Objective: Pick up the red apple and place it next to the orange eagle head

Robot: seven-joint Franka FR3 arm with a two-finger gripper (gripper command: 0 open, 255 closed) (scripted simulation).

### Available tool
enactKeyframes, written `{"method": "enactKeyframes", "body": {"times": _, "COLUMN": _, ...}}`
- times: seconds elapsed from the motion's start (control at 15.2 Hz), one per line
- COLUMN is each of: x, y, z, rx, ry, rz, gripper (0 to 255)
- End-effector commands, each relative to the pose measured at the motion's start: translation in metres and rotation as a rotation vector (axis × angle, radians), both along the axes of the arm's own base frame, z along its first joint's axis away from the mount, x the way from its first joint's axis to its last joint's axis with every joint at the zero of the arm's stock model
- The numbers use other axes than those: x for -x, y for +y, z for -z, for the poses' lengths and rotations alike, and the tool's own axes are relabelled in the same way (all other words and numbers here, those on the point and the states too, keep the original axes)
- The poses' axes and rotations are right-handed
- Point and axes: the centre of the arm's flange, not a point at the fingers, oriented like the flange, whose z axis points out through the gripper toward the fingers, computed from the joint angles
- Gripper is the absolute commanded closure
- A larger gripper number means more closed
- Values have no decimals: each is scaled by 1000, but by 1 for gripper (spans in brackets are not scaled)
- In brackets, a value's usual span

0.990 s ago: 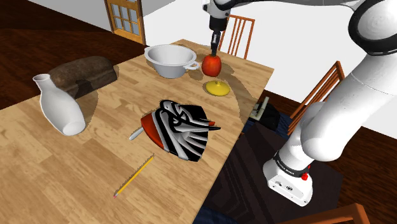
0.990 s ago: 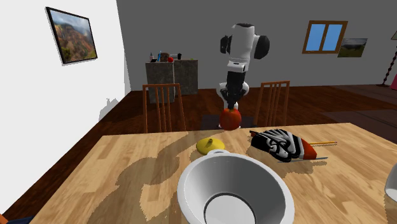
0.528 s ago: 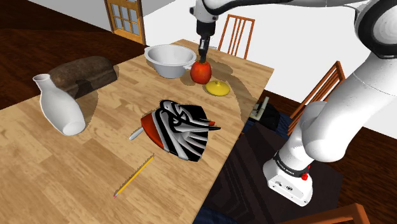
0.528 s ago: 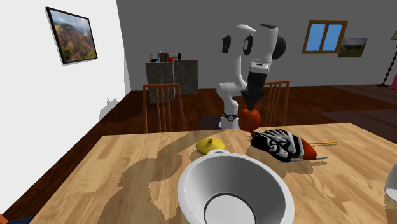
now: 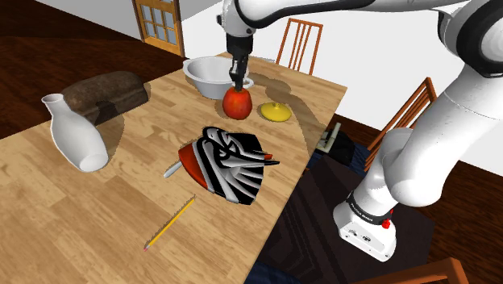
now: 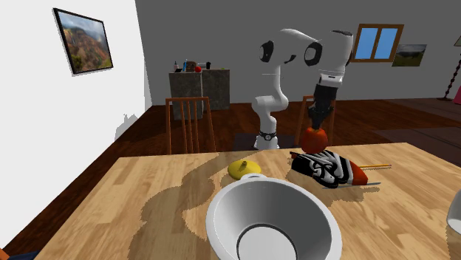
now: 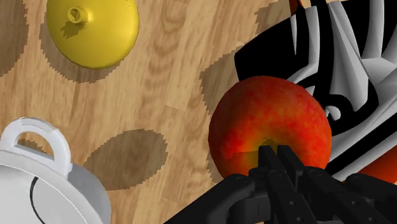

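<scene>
On the wood-grained bench (image 5: 97, 206), the eagle head (image 5: 226, 161) lies flat, striped black and white with a red-orange rim. Beyond it the round, mottled red apple (image 5: 236, 103) hangs above the boards, pinched at its top by the clenched black tool (image 5: 237, 84). Farther back are a yellow domed lid (image 5: 276, 111) and a smooth white bowl (image 5: 209, 74).

The red apple (image 5: 236, 102), round and mottled with orange, is clasped at its top by the gripper (image 5: 237, 84) and held clear of the table (image 5: 81, 214). The eagle head (image 5: 226, 161), striped black and grey-white over an orange-red base, is laid on the table close by.
</scene>
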Motion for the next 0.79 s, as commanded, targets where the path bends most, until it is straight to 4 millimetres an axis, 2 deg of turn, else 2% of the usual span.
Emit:
{"method": "enactKeyframes", "body": {"times": 0.0, "x": 1, "y": 28, "z": 3, "rx": 0, "ry": 0, "rz": 1, "gripper": 255}}
{"method": "enactKeyframes", "body": {"times": 0.73, "x": 18, "y": 172, "z": 12, "rx": 0, "ry": 0, "rz": 1, "gripper": 255}}
